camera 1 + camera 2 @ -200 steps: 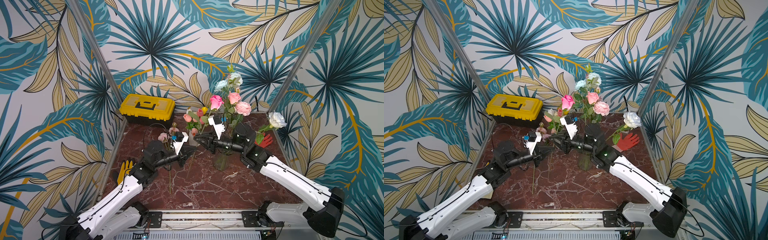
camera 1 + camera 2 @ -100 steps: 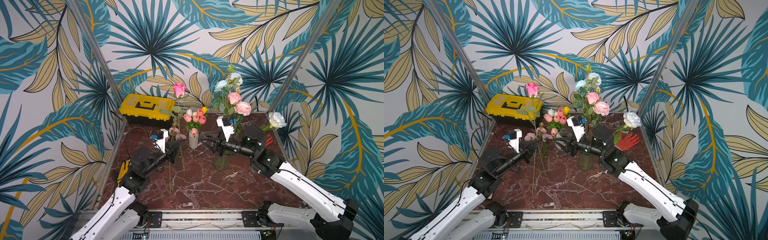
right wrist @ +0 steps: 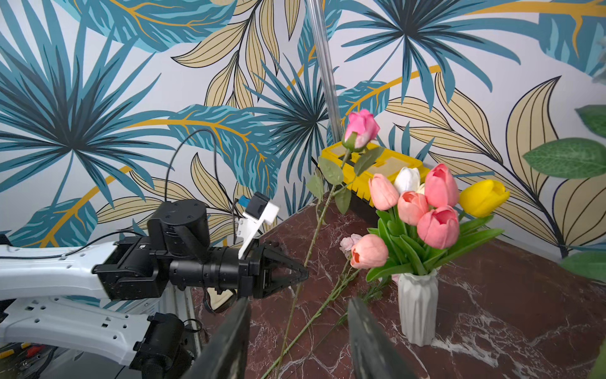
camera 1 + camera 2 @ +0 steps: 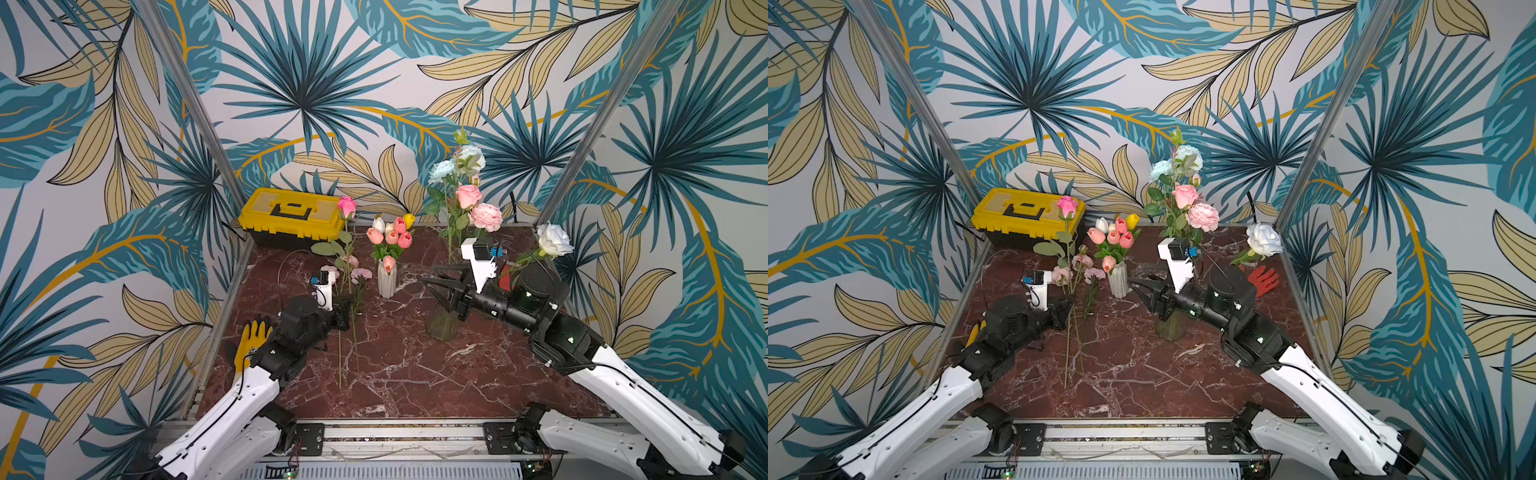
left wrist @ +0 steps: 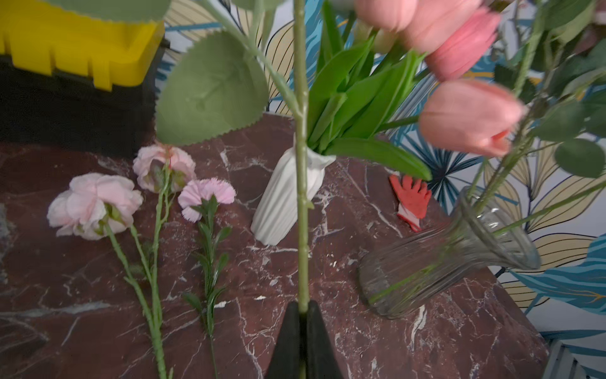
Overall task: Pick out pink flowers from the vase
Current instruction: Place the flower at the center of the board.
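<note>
leafy wallpaper (image 4: 299, 83) ringed the red marble table (image 4: 415, 374) we worked on. a yellow toolbox (image 4: 291, 212) sat behind and left of the white vase (image 4: 386, 283); the glass vase (image 4: 442, 326) stood to its right, two pink blooms (image 4: 484, 216) in it. our right gripper (image 3: 299, 300) hung spread and empty on that same side. left of the white vase, our left gripper (image 5: 303, 308) pinched the stem of a pink rose (image 4: 347, 206), beside three pink flowers (image 5: 95, 203) lying flat. pink tulips (image 4: 390, 237) stood in it.
</note>
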